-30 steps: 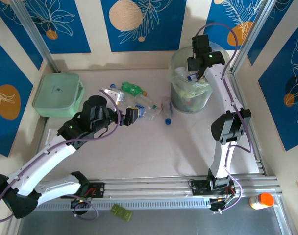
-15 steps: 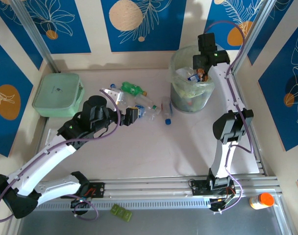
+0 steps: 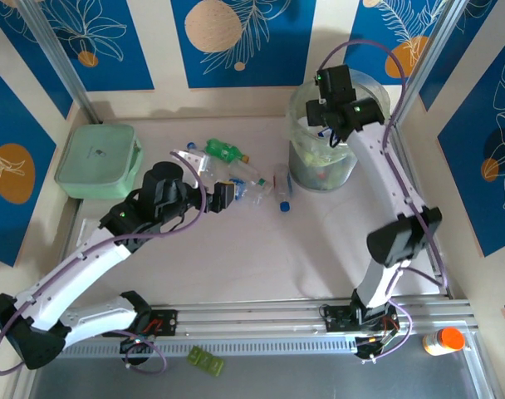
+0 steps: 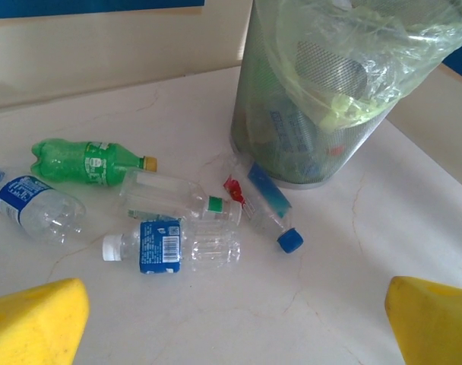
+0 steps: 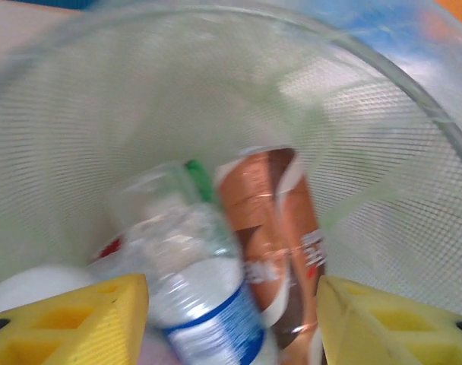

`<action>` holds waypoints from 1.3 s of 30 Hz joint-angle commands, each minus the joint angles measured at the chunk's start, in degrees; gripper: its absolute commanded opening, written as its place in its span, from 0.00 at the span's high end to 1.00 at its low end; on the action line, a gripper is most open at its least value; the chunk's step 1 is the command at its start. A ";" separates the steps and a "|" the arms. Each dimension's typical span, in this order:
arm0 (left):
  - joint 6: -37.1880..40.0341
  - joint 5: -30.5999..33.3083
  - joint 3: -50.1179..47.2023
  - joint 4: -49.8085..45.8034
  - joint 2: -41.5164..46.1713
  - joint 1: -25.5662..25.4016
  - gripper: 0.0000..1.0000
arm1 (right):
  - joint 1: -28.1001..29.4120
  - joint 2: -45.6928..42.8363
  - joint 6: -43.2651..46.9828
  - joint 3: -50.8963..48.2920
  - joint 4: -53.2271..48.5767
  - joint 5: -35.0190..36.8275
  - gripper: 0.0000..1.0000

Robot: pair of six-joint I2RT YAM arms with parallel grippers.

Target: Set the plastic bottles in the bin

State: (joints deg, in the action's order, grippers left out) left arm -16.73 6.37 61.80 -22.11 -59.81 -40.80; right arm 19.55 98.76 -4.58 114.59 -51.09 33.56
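Note:
Several plastic bottles lie on the table left of the bin (image 3: 323, 173): a green one (image 3: 223, 151), clear ones (image 3: 252, 176) and a blue-capped one (image 3: 282, 189). In the left wrist view I see the green bottle (image 4: 79, 158), a blue-labelled white-capped bottle (image 4: 170, 245), the blue-capped bottle (image 4: 267, 207) and the bagged bin (image 4: 314, 129). My left gripper (image 3: 227, 196) (image 4: 238, 323) hovers open, short of them, with nothing between its fingers. My right gripper (image 3: 327, 116) (image 5: 231, 319) is part open at the bin's mouth, above a blue-labelled bottle (image 5: 200, 304) and a brown item (image 5: 273, 228).
A flat pale-green lidded box (image 3: 97, 160) sits at the far left. An orange-capped bottle (image 3: 443, 340) lies outside the frame rail at the near right. Metal frame posts stand at both back corners. Bare table lies between the bottle cluster and the arm bases.
My right gripper shifted left over the bin and its elbow swung right. The left arm and the bottles on the table stayed put.

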 commanded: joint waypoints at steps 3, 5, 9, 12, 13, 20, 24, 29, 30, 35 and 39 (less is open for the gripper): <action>-5.83 3.20 4.13 -5.47 -1.75 0.59 0.01 | 6.35 -12.22 -0.67 -9.73 2.93 -4.27 0.39; -9.17 3.90 4.91 -7.06 -1.56 0.58 0.01 | 9.32 -16.57 -0.82 -15.41 3.08 -5.33 0.39; -14.30 2.60 1.94 -5.88 -0.19 0.68 0.01 | 13.64 -25.46 -4.99 -27.07 4.69 -8.06 0.39; -16.81 0.48 0.00 -5.84 -0.83 1.30 0.01 | 16.16 -30.69 -8.21 -35.40 6.16 -9.80 0.39; -17.31 -0.79 -0.46 -5.77 -1.34 1.50 0.01 | 17.08 -31.77 -9.34 -37.71 6.19 -9.65 0.39; -22.34 -7.50 -5.90 -0.84 -2.67 4.66 0.01 | 19.91 -33.91 -15.81 -49.71 8.25 -9.27 0.40; -22.77 -13.11 -5.72 -1.43 -3.28 8.08 0.01 | 19.67 -31.44 -17.60 -52.92 9.41 -9.21 0.40; -16.26 -12.92 -0.85 -6.82 -2.92 9.07 0.01 | 17.96 -26.52 -20.77 -53.70 10.37 -8.99 0.38; -15.01 -12.25 -0.58 -7.13 -2.58 9.07 0.01 | 17.54 -25.86 -21.55 -54.12 11.17 -9.06 0.37; -11.84 -9.27 -2.66 -5.23 -0.54 9.07 0.01 | 15.26 -18.46 -21.88 -52.77 12.70 -11.86 0.33; -11.57 -9.79 -3.75 -3.89 -0.39 9.10 0.01 | 13.67 -12.80 -21.92 -51.19 13.22 -10.86 0.29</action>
State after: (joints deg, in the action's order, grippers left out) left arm -30.46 -4.01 59.07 -27.11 -60.82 -32.08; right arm 34.11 83.85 -25.39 61.63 -38.98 23.53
